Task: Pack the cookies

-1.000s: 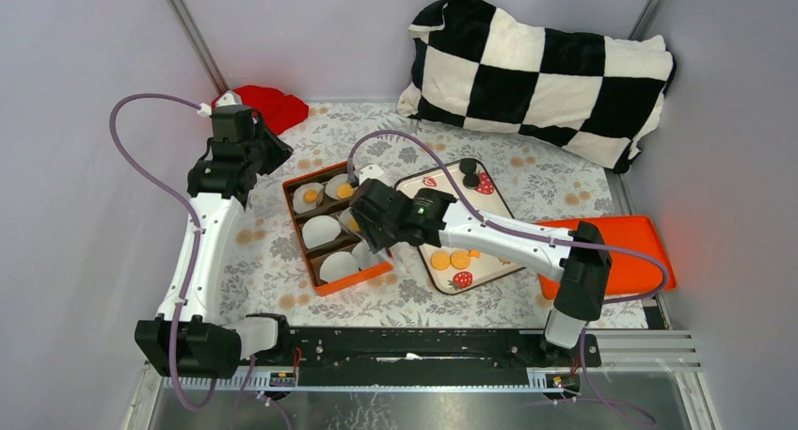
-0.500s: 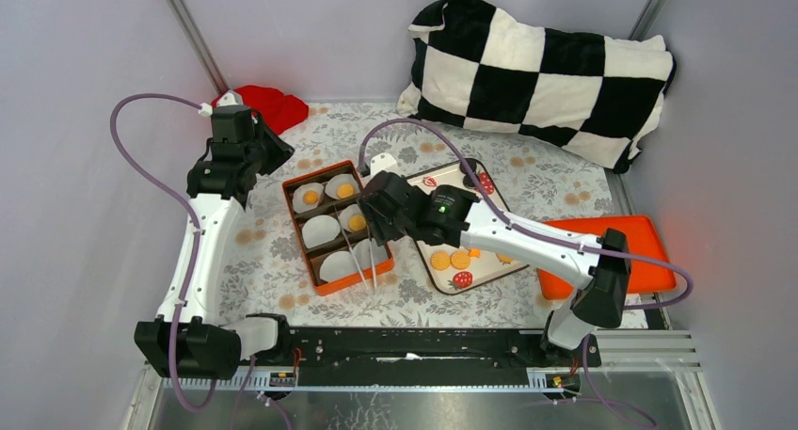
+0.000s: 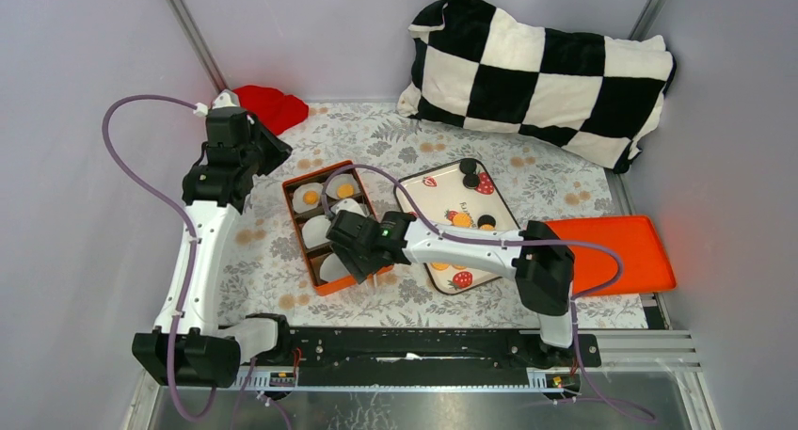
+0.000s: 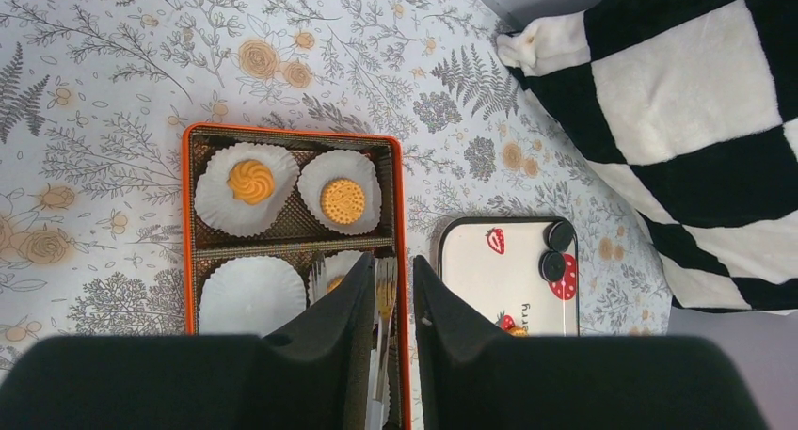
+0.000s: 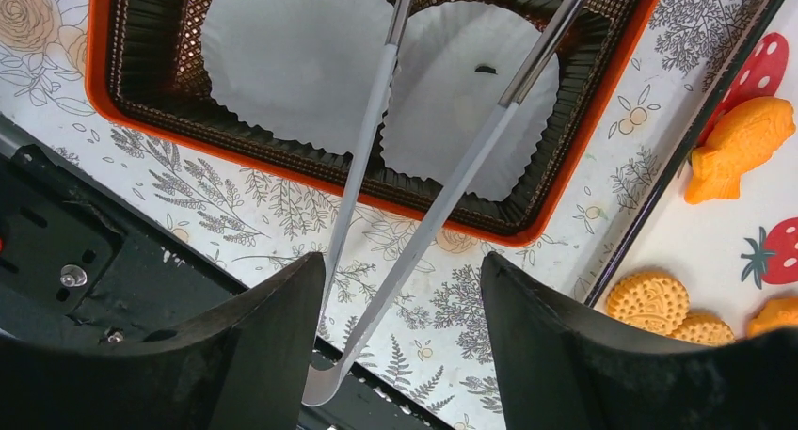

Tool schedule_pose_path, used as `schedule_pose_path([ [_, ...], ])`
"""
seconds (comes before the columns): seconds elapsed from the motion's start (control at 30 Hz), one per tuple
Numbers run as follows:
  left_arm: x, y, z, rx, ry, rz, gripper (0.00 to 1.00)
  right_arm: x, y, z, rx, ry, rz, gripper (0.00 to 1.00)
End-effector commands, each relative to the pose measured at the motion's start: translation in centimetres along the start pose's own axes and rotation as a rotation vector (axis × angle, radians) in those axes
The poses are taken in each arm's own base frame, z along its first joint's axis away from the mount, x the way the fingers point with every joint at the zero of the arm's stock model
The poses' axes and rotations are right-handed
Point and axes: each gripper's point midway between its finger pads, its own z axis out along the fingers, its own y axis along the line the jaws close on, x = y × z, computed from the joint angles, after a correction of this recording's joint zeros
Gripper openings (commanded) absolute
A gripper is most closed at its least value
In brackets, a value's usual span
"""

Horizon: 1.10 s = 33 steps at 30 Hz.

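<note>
I held tongs [image 5: 370, 157] in the right gripper [image 5: 400, 270] above empty paper cups [image 5: 292, 54], upper frame, ready for cookies [image 5: 646, 301]; left gripper [image 4: 393, 265] hovered slightly parted.

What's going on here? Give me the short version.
The right gripper has metal tongs between its wide-set jaws. The tongs reach over two empty paper cups at the near end of the orange box. The far cups already hold cookies, and more wait on the strawberry tray. The left gripper hovers above the box, holding nothing.
</note>
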Motion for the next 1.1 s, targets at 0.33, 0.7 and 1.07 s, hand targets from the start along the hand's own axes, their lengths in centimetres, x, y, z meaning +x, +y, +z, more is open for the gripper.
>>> schedule_pose_path([
  [0.33, -0.1, 0.6, -0.3, -0.009, -0.017, 0.033, 0.26, -2.2, 1.0, 2.9, 0.035, -0.029, 0.041, 0.69],
  [0.7, 0.6, 0.8, 0.4, -0.002, 0.004, 0.038, 0.26, -3.5, -1.1, 3.9, 0.082, -0.053, 0.105, 0.67],
  [1.07, 1.1, 0.9, 0.6, 0.011, 0.014, 0.041, 0.26, -4.7, -0.8, 4.0, 0.084, -0.063, 0.121, 0.67],
])
